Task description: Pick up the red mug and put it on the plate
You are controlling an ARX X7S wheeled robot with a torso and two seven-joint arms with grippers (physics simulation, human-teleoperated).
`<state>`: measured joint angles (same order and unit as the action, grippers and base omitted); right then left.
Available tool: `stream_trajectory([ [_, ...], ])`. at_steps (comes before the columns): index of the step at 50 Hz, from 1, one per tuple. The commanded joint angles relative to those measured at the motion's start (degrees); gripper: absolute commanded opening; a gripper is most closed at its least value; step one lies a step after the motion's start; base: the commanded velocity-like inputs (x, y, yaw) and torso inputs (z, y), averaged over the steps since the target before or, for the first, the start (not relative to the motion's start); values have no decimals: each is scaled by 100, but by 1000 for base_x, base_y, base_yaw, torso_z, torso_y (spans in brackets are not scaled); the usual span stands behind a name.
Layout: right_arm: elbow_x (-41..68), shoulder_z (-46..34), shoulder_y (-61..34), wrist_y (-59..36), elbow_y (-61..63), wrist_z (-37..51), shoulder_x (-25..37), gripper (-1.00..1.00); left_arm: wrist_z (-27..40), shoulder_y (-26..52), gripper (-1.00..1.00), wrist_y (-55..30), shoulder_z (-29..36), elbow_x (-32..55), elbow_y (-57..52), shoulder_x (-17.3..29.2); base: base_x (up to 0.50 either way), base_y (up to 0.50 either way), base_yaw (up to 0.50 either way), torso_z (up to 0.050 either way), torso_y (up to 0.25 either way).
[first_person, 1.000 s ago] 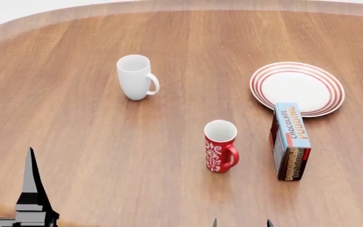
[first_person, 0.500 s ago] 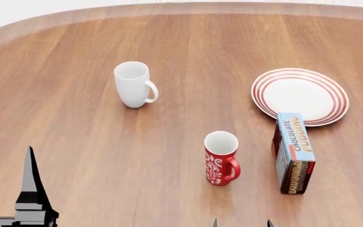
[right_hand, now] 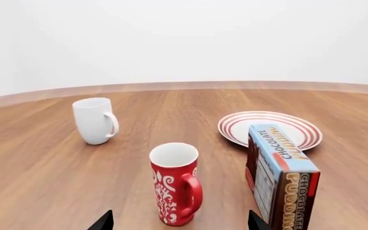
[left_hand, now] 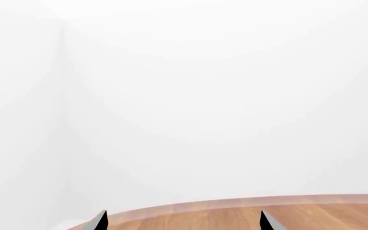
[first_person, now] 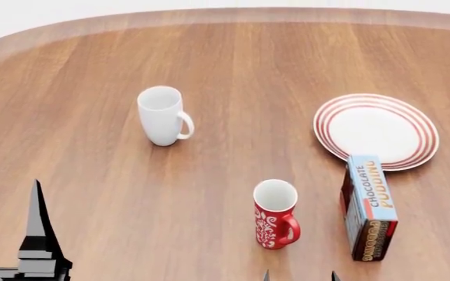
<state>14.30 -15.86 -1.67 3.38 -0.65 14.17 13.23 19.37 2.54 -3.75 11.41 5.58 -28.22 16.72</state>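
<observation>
right gripper (right_hand: 178, 221) low, jaws apart, facing red mug (right_hand: 175, 190).

A broad wooden tabletop (first_person: 209, 58) with a rounded, paler rim curves off toward 12 o'clock. Beyond it stand plain white walls (right_hand: 184, 38), evenly lit.

Pudding box (first_person: 370, 215) stands between red mug (first_person: 275, 214) and plate (first_person: 377, 130).

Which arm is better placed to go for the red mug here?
Right. The right pincer faces the red mug head-on, its tips apart either side of it. The left pincer sits at the table's near-left edge, facing a blank wall.
</observation>
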Motion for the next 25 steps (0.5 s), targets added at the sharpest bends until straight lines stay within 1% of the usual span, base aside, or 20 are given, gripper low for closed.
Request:
stream_trajectory([
  [1,23,-24,-15,22,-25,16,18,100,26,13,100,-21,8,21,-19,28,141,0,0,0,0],
  [25,62,-79,2,34,16,86,64,100,59,83,100,-94,32,79,-48,82,140,0,0,0,0],
])
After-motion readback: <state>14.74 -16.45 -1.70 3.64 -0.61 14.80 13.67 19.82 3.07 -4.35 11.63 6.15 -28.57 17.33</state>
